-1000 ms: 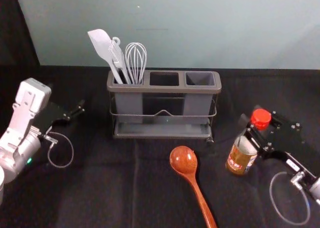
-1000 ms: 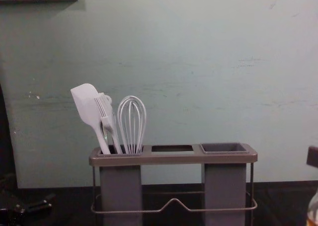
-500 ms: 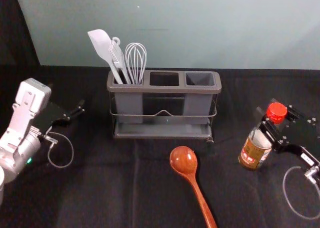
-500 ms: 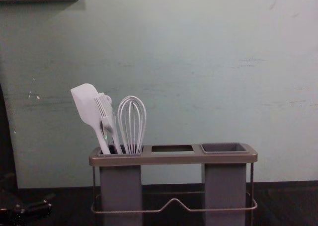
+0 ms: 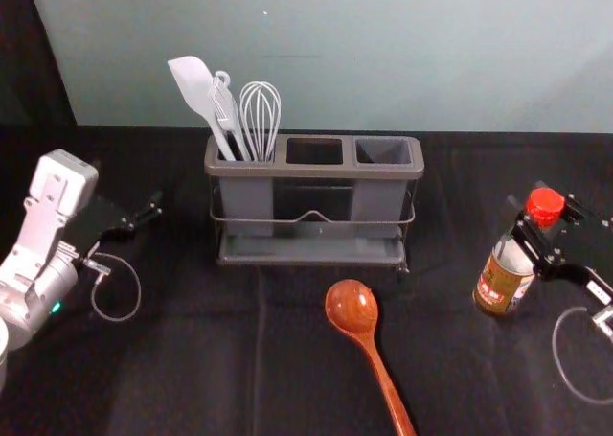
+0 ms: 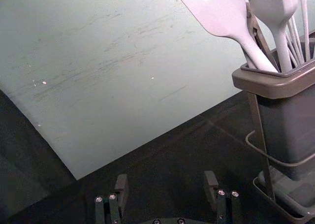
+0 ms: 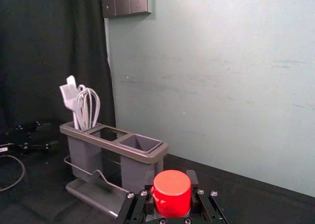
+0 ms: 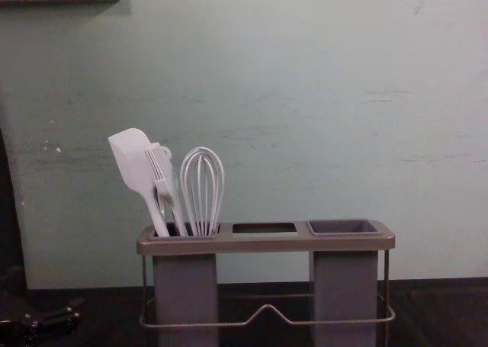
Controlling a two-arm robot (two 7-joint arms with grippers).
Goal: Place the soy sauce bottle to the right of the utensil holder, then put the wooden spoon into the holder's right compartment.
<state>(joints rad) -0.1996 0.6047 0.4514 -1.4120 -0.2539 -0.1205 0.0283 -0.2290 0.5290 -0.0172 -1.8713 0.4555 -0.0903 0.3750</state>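
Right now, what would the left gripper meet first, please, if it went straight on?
Probably the pale green wall: in the left wrist view it lies ahead of the left gripper, with the utensil holder off to one side, though depth is unclear.

The holder (image 5: 326,170) stands near the bench's (image 5: 182,369) back edge; spatula (image 5: 194,83), brush (image 5: 225,110), whisk (image 5: 261,115) inside leftmost opening (image 8: 171,229) of 3; spoon (image 5: 351,307) before; bottle (image 5: 501,285) front-right.

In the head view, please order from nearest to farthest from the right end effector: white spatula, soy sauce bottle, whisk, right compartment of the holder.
1. Soy sauce bottle, held in the right end effector.
2. Right compartment, on the holder's right side.
3. Whisk, in the left compartment.
4. White spatula, same compartment, farther left.
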